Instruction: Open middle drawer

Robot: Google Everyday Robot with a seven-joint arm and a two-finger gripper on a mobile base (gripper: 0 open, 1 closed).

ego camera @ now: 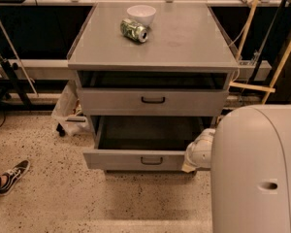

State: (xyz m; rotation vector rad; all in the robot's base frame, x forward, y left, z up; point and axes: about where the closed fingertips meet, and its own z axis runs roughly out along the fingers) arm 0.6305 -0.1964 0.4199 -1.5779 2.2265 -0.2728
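**Cabinet top: bowl + can**

Grey cabinet [184, 42] stood on speckled floor [53, 203]. On its flat top, near back edge: white bowl [141, 13], upright, w/ green can [134, 30] on its side just in front. Black sneaker [13, 175] lay on floor at left. Gripper [199, 153] sat low by cabinet's front right corner.
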